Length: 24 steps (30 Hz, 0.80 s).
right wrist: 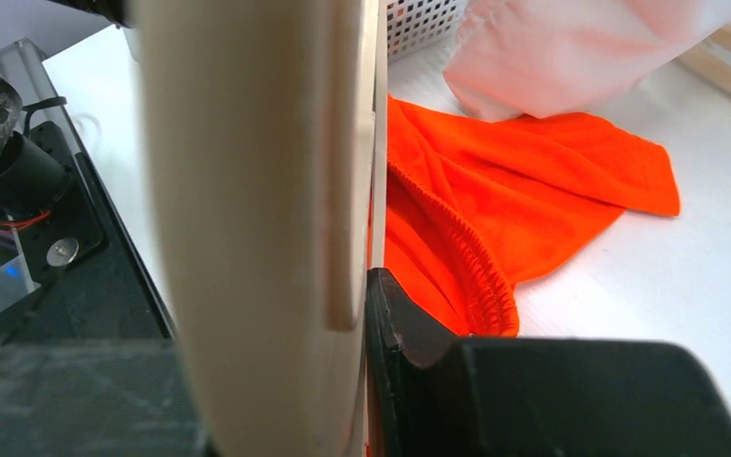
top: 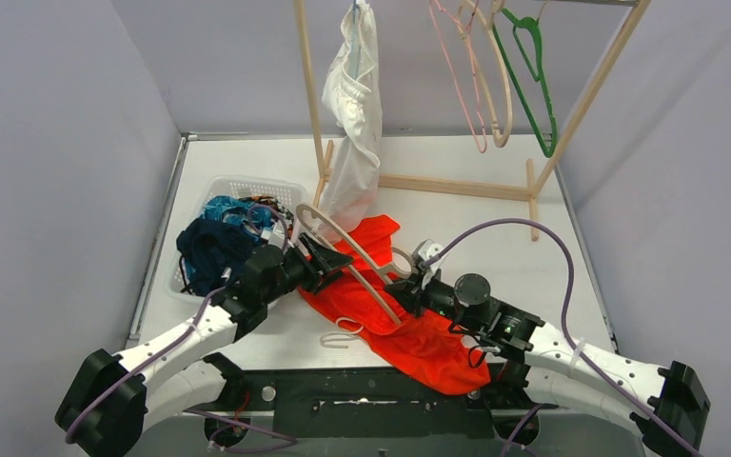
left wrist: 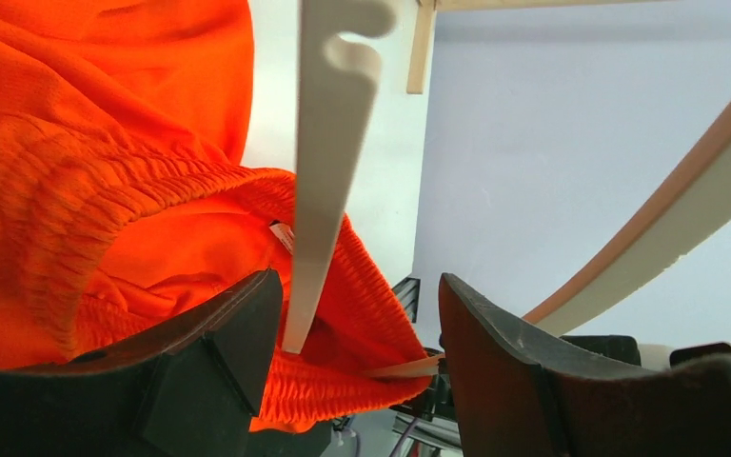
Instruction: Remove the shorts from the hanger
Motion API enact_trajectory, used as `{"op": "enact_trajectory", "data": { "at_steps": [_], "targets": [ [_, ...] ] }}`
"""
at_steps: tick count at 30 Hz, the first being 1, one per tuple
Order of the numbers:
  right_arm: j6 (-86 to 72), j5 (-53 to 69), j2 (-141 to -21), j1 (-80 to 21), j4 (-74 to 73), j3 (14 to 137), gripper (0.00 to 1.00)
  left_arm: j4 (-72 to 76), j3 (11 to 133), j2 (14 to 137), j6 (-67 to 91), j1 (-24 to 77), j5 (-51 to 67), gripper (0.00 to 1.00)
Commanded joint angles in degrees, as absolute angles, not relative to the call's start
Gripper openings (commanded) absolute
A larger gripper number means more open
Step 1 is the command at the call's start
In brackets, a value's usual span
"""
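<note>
Clamping the cream hanger between closed fingers, the right gripper holds its near end well above the table. The left gripper sits at the hanger's other end with its jaws wide; the notched bar passes between them, close to one finger, with a clear gap to the other. The orange shorts lie crumpled on the table beneath the hanger, their elastic waistband bunched against its bar. Left of the hanger, a white basket holds the teal pair and the navy pair. Beyond the hanger stands a wooden rack, where the white shorts hang beside a bare pink hanger and a green hanger.
</note>
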<state>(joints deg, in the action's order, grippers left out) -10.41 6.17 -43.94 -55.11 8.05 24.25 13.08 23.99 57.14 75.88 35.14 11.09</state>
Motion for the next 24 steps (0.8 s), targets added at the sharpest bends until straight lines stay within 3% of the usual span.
{"op": "enact_trajectory", "data": {
  "at_steps": [1,10,19,24],
  "targets": [
    [-13.7,7.9,-45.3,-54.9,16.3,26.2,0.0,22.5,22.3,58.3,78.4,37.5,6.3,0.6],
    [-16.6,9.7,-46.5,-55.0,20.1,26.3,0.0,20.3,21.0,57.2,76.7,38.2,3.1,0.4],
    [-19.1,11.6,-46.8,-55.1,22.9,28.0,0.0,15.8,21.4,52.6,72.3,38.2,-0.3,0.28],
    [-19.4,12.2,-48.7,-55.1,22.7,29.1,0.0,16.9,21.6,52.2,71.9,38.2,0.8,0.05]
  ]
}}
